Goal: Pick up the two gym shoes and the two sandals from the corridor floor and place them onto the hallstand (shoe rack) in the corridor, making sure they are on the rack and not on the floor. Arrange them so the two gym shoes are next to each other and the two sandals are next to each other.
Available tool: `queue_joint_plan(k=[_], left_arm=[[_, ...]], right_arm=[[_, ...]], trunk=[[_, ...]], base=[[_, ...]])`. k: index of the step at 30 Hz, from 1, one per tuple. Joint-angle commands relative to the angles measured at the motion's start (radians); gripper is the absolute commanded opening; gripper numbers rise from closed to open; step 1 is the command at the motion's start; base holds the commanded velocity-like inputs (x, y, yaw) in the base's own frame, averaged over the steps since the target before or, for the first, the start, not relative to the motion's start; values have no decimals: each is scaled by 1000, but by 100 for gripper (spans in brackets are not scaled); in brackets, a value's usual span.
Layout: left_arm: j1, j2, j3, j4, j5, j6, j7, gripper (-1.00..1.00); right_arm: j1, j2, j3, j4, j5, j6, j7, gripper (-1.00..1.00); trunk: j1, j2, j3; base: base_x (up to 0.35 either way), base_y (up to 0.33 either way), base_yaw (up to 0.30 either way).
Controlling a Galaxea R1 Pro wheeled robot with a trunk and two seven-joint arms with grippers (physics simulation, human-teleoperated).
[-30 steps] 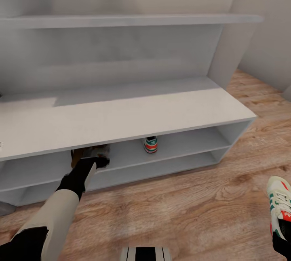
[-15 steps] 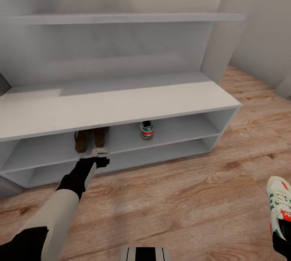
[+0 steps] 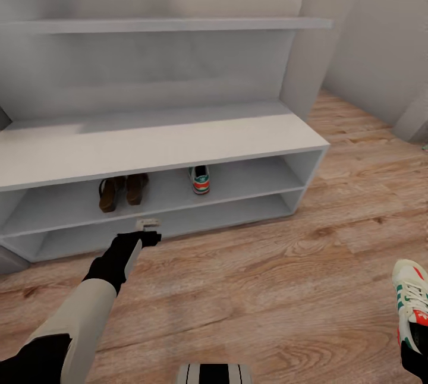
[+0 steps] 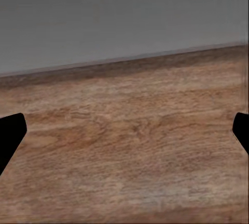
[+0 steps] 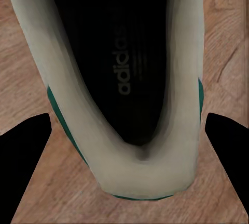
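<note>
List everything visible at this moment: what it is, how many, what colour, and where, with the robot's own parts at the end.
sandals: two, brown, side by side on the hallstand's upper open shelf, left part.
gym shoe on the rack: one, white with green and orange, same shelf, right of the sandals.
gym shoe at the right end effector: one, white with green stripes, low at the head view's right edge.
hallstand: one, pale grey-white, against the wall.
corridor floor: light brown wood planks.
left end effector: black, open, empty, in front of the shelves.
right end effector: black, fingers either side of the shoe's heel; grip unclear.
</note>
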State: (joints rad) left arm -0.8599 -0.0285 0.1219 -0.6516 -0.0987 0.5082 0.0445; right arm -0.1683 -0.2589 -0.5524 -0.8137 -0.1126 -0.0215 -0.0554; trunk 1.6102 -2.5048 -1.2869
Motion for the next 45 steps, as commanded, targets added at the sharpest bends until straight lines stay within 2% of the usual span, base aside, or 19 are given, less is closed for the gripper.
queue_joint_plan(k=[1,5,10,11,15,16,17,19,20,22,25,29,30,34,36,37,45], left_arm=[[0,-1,5,-2,-10,3,-3,100],[2,-4,3,-1,-10,-44,-3,100],[44,-5,4,-1,-5,-132,-8,100],[76,-3,4,-1,2,-170,-12,100],[153,3,4,-1,29,-239,-41,100],[189,9,3,-1,38,-272,-70,100],[240,26,3,-1,45,-331,-131,100],[304,59,3,0,51,-422,-219,100],[320,68,3,0,52,-443,-240,100],[386,106,4,1,69,-525,-335,100],[453,148,4,7,112,-587,-440,100],[512,191,4,21,171,-654,-530,100],[543,208,4,32,189,-699,-563,100],[604,226,4,45,202,-792,-633,100],[629,228,5,47,203,-815,-658,100],[659,230,5,46,205,-836,-685,100],[688,229,4,49,206,-885,-715,100]], right_arm=[[0,0,2,1,-10,-2,-3,-100],[0,1,2,1,-10,-2,-3,-100],[0,2,2,1,-9,-2,-3,-100],[0,2,3,5,-9,-2,-3,-100],[0,4,3,16,-9,-2,-2,-100],[0,4,3,19,-9,-2,-1,-100],[0,5,4,22,-9,-2,0,-100],[0,7,4,24,-9,-5,2,-100],[0,7,4,24,-8,-5,2,-100],[0,7,5,33,-8,-8,4,-100],[0,7,5,50,-9,-10,4,-100],[0,7,5,59,-10,-11,5,-100],[0,7,5,60,-10,-12,5,-100],[0,8,5,63,-9,-12,5,-100],[0,8,5,63,-9,-12,6,-100],[0,8,6,63,-9,-12,6,-100],[0,9,9,59,-9,-11,5,-100]], trunk=[[0,0,-1],[0,0,-1],[0,0,-1],[0,0,-1],[0,0,-1],[0,0,-1],[0,0,-1],[0,0,-1],[0,0,-1],[0,0,-1],[0,0,-1],[0,0,-1],[0,0,-1],[0,0,-1],[0,0,-1],[0,0,-1],[0,0,-1]], base=[[-37,-266,0],[-14,-270,0],[-3,-272,0],[-1,-272,0],[0,-260,0],[0,-235,0],[0,-217,0],[0,-194,0],[0,-172,0],[0,-105,0],[0,-40,0],[0,-13,0],[0,-4,0],[0,-1,0],[0,0,0],[0,0,0],[0,-1,0]])
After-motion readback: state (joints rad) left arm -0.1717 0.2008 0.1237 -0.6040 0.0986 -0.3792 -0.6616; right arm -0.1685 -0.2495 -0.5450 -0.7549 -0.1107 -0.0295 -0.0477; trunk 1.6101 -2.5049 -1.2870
